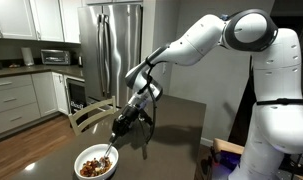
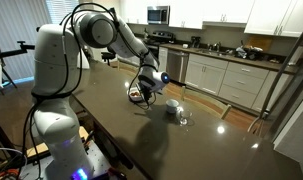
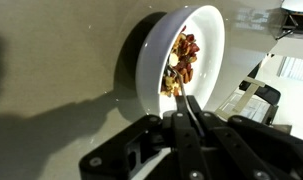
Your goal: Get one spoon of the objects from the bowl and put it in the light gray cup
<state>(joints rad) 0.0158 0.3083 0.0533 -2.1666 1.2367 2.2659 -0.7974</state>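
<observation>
The wide white bowl (image 1: 95,162) sits on the dark table near its front edge and holds a heap of brown and reddish chunks (image 1: 90,167). My gripper (image 1: 121,127) is just above and behind the bowl, shut on the spoon (image 1: 109,151), whose tip slants down into the chunks. In the wrist view the bowl (image 3: 205,30) and chunks (image 3: 180,62) are straight ahead of the closed fingers (image 3: 185,112), with the spoon handle (image 3: 181,97) running out from between them. In an exterior view the light gray cup (image 2: 173,107) stands beside my gripper (image 2: 144,88); the bowl (image 2: 139,95) is visible on the gripper's other side.
A tiny clear glass-like item (image 2: 185,117) stands right beside the cup. A wooden chair (image 1: 88,115) is pushed against the table's side near the bowl. A steel refrigerator (image 1: 111,50) and kitchen cabinets stand behind.
</observation>
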